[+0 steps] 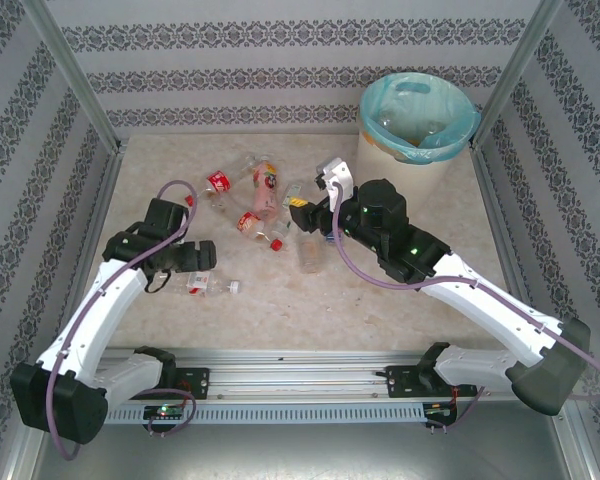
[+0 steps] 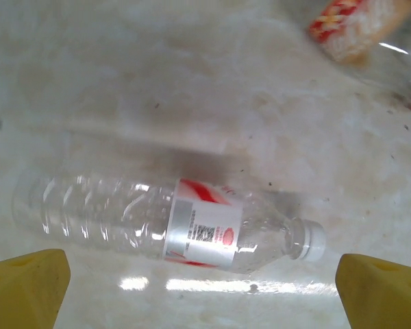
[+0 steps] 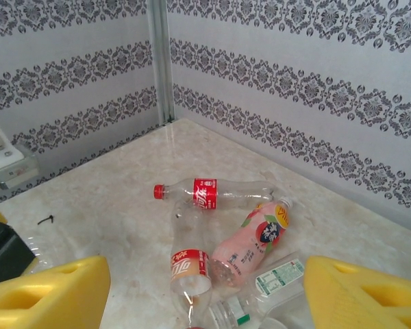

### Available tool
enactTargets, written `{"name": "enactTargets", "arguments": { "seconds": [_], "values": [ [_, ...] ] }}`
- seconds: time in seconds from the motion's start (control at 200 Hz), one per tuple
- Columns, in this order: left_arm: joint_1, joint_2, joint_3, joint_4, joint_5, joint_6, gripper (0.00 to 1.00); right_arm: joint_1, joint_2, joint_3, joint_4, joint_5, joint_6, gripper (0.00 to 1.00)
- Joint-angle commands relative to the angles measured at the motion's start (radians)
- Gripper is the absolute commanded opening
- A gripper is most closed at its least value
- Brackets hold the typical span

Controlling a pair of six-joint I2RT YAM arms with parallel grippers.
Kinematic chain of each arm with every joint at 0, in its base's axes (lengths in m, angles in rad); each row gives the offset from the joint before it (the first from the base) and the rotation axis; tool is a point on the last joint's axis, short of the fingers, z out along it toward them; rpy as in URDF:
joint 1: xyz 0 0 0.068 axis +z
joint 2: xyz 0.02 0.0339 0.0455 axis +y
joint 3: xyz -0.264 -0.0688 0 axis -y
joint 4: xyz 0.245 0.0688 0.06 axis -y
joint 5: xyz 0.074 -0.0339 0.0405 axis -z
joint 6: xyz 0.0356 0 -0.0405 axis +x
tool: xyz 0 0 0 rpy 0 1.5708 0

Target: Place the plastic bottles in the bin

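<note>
Left gripper point(image 2: 204, 293) is wide open and well above the table point(image 2: 123, 82). Its yellow fingers point(image 2: 24, 288) are still above the white-cap bottle point(image 2: 192, 229), not touching it. That bottle lies flat with a red-and-white label, cap pointing to 3 o'clock in the left wrist view. The top view puts it at 8 o'clock of table centre, just off the gripper.

A loose pile of bottles lies at 11 o'clock of centre:
- Red-cap bottle point(image 3: 212, 193): flat, cap to 9 o'clock in the right wrist view.
- Pink bottle point(image 3: 253, 243): tilted, against or just beside the red-cap bottle's far end, at its 5 o'clock.
- Orange-label bottle point(image 3: 188, 264): just left of the pink one, lying lengthwise toward the camera.
- Green-label bottle point(image 3: 274, 277): nearest the camera, at 5 o'clock of the pink one.

Clear bottle point(image 1: 310, 252) is near table centre, apart from the pile, under the front of the right arm.

Right gripper point(image 3: 204, 291) is raised above the table, jaws apart, nothing between them, facing the pile. In the top view it sits at about 12 o'clock of centre, right of the pile.

Bin point(image 1: 392, 165) stands upright at 1 o'clock in the far right corner, turquoise liner over the rim, well apart from both grippers. Clear plastic shapes show inside; cannot tell how many bottles.
</note>
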Motion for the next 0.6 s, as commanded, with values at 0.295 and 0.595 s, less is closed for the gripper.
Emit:
{"name": "enactTargets", "arguments": {
  "seconds": [0.295,0.595],
  "values": [
    [0.059,0.028,-0.145,-0.021,0.066,1.335,1.00,0.001,-0.077,-0.015,0.028,0.033,-0.085,0.74],
    [0.088,0.168,-0.210,0.197,0.028,1.316,1.00,-0.009,-0.128,-0.073,0.018,0.050,-0.080,0.74]
  ]
}}
